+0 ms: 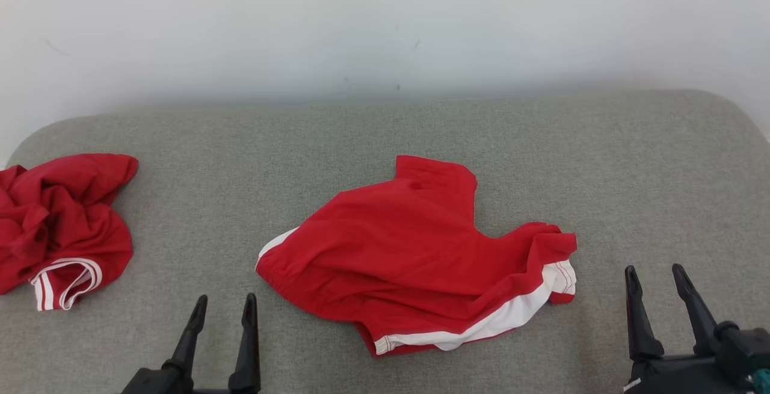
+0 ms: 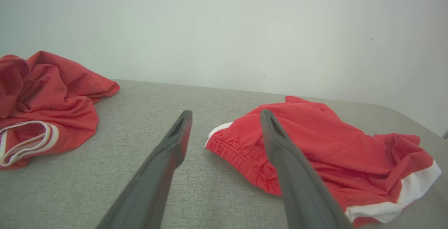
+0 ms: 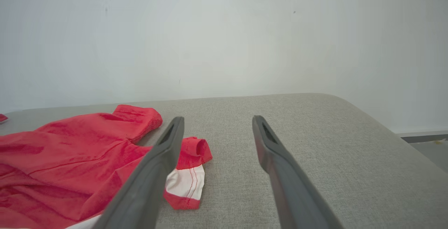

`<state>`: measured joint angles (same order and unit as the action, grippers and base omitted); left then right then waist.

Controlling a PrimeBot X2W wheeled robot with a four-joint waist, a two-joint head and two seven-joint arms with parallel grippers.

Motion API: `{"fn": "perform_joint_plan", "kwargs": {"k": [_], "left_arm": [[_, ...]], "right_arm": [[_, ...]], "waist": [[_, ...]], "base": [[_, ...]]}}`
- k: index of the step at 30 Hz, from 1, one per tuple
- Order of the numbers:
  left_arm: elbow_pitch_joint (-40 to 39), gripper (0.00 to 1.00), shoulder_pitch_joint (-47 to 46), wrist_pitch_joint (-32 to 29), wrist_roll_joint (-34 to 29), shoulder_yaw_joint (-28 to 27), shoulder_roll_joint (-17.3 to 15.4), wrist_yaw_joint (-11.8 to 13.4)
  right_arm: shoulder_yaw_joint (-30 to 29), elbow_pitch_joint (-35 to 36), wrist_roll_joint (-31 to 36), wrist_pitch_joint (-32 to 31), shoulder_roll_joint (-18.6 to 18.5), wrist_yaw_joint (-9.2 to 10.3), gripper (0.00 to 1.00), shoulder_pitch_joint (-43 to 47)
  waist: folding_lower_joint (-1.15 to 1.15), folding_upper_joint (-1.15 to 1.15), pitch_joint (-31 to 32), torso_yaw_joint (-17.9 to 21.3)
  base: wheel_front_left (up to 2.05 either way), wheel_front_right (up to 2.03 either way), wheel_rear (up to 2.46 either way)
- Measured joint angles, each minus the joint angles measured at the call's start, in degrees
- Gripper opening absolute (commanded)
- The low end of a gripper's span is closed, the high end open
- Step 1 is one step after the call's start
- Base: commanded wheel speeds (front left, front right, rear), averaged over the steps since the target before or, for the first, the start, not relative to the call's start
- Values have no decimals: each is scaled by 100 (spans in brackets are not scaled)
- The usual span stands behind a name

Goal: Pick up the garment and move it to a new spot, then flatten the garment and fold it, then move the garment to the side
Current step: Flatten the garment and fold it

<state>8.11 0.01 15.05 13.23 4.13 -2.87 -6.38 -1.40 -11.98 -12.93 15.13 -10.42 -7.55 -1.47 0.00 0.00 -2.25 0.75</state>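
Note:
The garment (image 1: 415, 255) is a pair of red shorts with a white side stripe, lying rumpled and partly folded over in the middle of the grey cushion (image 1: 385, 135). It also lies right of centre in the left wrist view (image 2: 315, 145) and at the left in the right wrist view (image 3: 70, 159). My left gripper (image 1: 224, 304) stands open near the front edge, to the left of the shorts' waistband, with nothing between its fingers. To the right of the leg hem my right gripper (image 1: 654, 275) is open too and apart from the cloth.
A second red garment (image 1: 60, 225) with white-striped trim lies crumpled at the cushion's far left (image 2: 45, 106). A pale wall (image 1: 385, 27) rises behind the cushion. The cushion's rounded right edge (image 3: 385, 127) drops off toward the floor.

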Motion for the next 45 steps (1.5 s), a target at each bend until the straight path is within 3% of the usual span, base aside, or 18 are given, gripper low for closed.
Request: {"fn": "perform_joint_plan", "kwargs": {"k": [17, 45], "left_arm": [[-62, 100, 383, 0, -293, -419, -2, -64], [-35, 100, 378, 0, -224, -242, -1, -78]], "right_arm": [[-192, 356, 42, 0, 245, 0, 100, 628], [301, 577, -131, 0, 126, 0, 100, 534]], "waist": [[0, 0, 197, -159], [0, 0, 206, -278]], "base": [[0, 0, 0], [0, 0, 0]]}}
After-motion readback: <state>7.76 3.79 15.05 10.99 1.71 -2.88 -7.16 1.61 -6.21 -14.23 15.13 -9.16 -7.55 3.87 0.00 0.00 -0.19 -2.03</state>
